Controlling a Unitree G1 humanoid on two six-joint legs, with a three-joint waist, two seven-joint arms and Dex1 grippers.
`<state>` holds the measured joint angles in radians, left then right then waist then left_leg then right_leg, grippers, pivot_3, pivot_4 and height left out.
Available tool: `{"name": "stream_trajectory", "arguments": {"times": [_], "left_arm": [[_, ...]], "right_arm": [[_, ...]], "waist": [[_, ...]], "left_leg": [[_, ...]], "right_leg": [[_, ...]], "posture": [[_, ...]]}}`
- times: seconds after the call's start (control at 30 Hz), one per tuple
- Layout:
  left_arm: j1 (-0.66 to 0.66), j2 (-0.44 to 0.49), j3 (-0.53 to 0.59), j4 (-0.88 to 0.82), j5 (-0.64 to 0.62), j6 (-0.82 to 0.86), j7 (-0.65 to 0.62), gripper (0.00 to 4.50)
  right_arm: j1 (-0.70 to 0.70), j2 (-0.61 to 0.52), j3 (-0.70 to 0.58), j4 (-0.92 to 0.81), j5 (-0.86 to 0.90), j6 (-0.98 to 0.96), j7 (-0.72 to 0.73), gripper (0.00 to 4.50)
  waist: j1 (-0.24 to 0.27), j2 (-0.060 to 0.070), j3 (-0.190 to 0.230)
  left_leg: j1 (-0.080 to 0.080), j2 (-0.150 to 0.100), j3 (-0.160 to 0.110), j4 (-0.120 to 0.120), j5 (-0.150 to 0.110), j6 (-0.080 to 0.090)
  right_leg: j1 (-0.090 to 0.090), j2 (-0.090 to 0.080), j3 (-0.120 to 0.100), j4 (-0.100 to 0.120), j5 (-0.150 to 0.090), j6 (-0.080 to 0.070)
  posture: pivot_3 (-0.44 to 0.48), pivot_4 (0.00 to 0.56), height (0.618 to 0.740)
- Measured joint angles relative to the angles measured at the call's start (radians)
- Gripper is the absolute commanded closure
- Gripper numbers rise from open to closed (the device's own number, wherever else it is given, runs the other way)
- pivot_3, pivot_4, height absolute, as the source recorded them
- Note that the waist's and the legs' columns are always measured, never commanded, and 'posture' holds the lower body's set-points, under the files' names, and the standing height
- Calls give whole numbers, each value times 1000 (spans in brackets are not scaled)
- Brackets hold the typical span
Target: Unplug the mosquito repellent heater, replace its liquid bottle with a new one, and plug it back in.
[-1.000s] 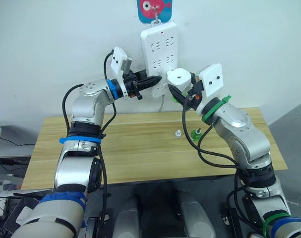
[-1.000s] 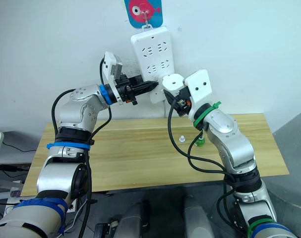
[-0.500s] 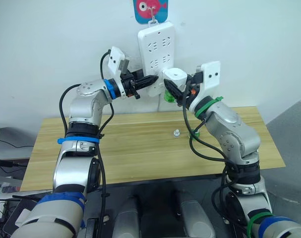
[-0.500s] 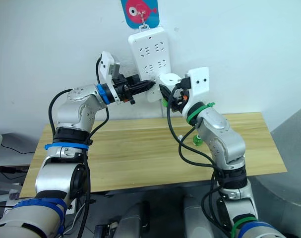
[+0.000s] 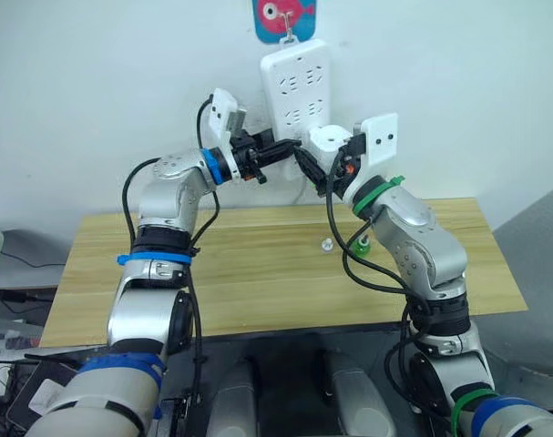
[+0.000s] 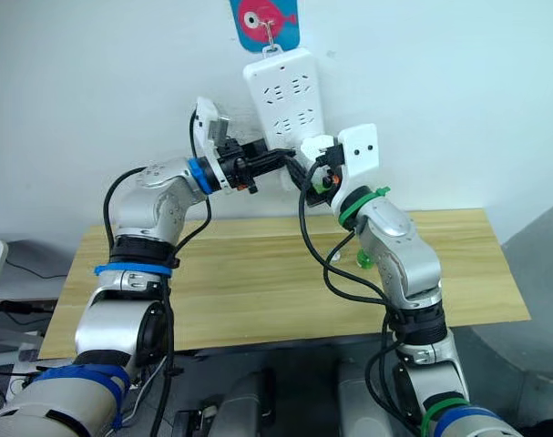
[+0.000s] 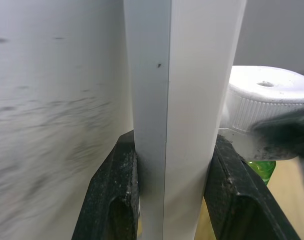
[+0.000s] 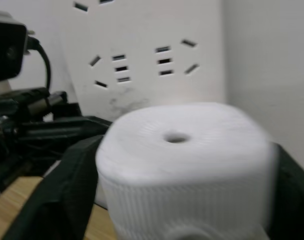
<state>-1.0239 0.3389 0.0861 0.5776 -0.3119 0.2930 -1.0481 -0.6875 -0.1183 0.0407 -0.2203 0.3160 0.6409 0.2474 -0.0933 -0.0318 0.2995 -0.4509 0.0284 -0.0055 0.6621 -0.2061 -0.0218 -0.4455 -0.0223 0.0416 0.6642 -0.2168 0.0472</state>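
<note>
The mosquito repellent heater [image 5: 327, 138], white and rounded with a hole in its top, is held up against the lower part of the white wall power strip [image 5: 294, 82]. My right gripper [image 5: 318, 171] is opening around the heater [image 8: 184, 165], one black finger on each side. A green liquid bottle [image 7: 262, 170] shows under the heater. My left gripper [image 5: 290, 150] is shut on the strip's lower edge, its two fingers [image 7: 116, 190] pressing the strip [image 7: 182, 75] from both sides.
On the wooden table [image 5: 240, 273] below, a second green bottle [image 5: 362, 244] stands next to a small white cap [image 5: 326, 244]. The strip hangs from a blue hook with a red fish [image 5: 285, 16] on the white wall.
My right gripper has opened wider around the heater, which is still close to the strip and to the left gripper's tips. The left gripper stays clamped on the strip, which swung slightly.
</note>
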Motion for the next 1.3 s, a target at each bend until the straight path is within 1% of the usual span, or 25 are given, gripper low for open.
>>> {"name": "stream_trajectory", "arguments": {"times": [0.07,0.17,0.23,0.27,0.33,0.37,0.4,0.47,0.5,0.53,0.57,0.6,0.7,0.8,0.87,0.93,1.0,1.1,1.3], "left_arm": [[2,9,-5,-9,1,-9,-4,3205],[16,32,-9,-7,22,-69,19,3205],[25,49,-8,0,27,-93,35,2456],[44,66,-7,-5,33,-98,47,2170],[112,108,-4,-18,42,-97,58,1578],[167,137,-4,-48,44,-92,59,1279],[227,170,-1,-82,45,-81,59,889],[339,224,17,-159,45,-58,73,247],[380,241,29,-199,44,-45,81,0],[426,255,41,-267,36,-31,90,0],[454,258,46,-319,28,-21,99,0],[501,257,64,-410,8,-2,114,0],[648,234,94,-682,-68,75,177,0],[768,196,91,-924,-135,163,253,0],[803,176,67,-1049,-161,202,301,0],[800,152,54,-1122,-173,232,360,0],[767,135,43,-1151,-180,254,408,0],[725,131,37,-1169,-198,277,446,0],[701,134,31,-1165,-202,292,457,0]], "right_arm": [[40,-42,-1,-55,18,35,20,16],[133,-117,-4,-151,60,111,65,16],[170,-153,-18,-183,87,151,90,0],[186,-176,-22,-208,107,168,108,0],[215,-214,-39,-248,144,187,142,0],[234,-239,-55,-262,169,196,167,0],[254,-266,-70,-267,188,201,192,177],[279,-300,-90,-260,219,207,239,620],[279,-308,-93,-250,228,208,258,976],[274,-311,-93,-240,238,207,279,1412],[271,-313,-92,-233,243,203,292,1709],[261,-311,-81,-216,247,196,306,2094],[231,-292,-49,-172,245,168,324,3243],[205,-247,-20,-143,236,141,316,4396],[179,-209,-13,-127,230,118,302,4460],[158,-182,-9,-112,213,89,284,4460],[150,-169,-9,-93,201,63,271,4460],[148,-170,-10,-75,187,46,263,4460],[148,-173,-11,-69,169,31,251,4460]], "waist": [[7,0,0],[7,0,0],[0,0,0],[-5,1,0],[-14,1,0],[-16,1,0],[-17,1,0],[-14,1,0],[-8,1,0],[0,0,0],[7,1,0],[13,0,0],[34,0,-1],[51,0,-1],[63,0,-1],[70,-1,-1],[74,-1,-1],[71,-1,-1],[65,-1,-1]], "left_leg": [[-1,0,0,-1,-1,0],[-1,0,2,-1,-2,0],[1,0,4,0,-2,0],[3,0,5,0,-2,0],[7,2,4,-2,-2,0],[8,3,4,-2,-2,0],[8,4,3,-3,-2,0],[8,4,3,-3,-2,0],[7,4,3,-3,-2,0],[7,4,3,-3,-2,0],[7,3,3,-2,-2,0],[6,3,3,-2,-2,0],[5,3,3,-1,-2,0],[5,2,3,0,-2,0],[5,1,2,0,-1,0],[5,0,0,1,-1,0],[5,-1,0,2,-1,0],[5,-1,1,1,-1,0],[5,1,-1,-1,-1,0]], "right_leg": [[0,-1,0,-1,0,0],[0,-1,1,-2,0,0],[0,-1,3,-2,0,1],[1,-1,4,0,0,1],[3,1,4,1,-1,0],[3,2,4,1,-1,0],[3,3,3,2,-1,0],[3,3,3,2,-1,-1],[2,2,3,1,-1,-1],[2,2,3,0,-1,-1],[3,1,3,0,-1,-1],[3,0,3,0,-1,-1],[3,-4,3,-1,-1,0],[4,-6,2,-1,-1,1],[4,-6,2,-1,-1,1],[6,-4,1,-1,-1,1],[6,-2,0,-1,-1,1],[5,-1,1,-1,-1,1],[4,0,0,-1,-1,0]], "posture": [[-169,255,740],[-160,255,740],[-147,255,740],[-137,255,740],[-116,255,740],[-104,253,740],[-92,253,740],[-67,253,740],[-56,253,740],[-44,255,740],[-35,256,740],[-22,257,740],[1,259,740],[8,261,740],[26,256,740],[26,256,740],[26,251,740],[19,250,740],[8,247,740]]}}
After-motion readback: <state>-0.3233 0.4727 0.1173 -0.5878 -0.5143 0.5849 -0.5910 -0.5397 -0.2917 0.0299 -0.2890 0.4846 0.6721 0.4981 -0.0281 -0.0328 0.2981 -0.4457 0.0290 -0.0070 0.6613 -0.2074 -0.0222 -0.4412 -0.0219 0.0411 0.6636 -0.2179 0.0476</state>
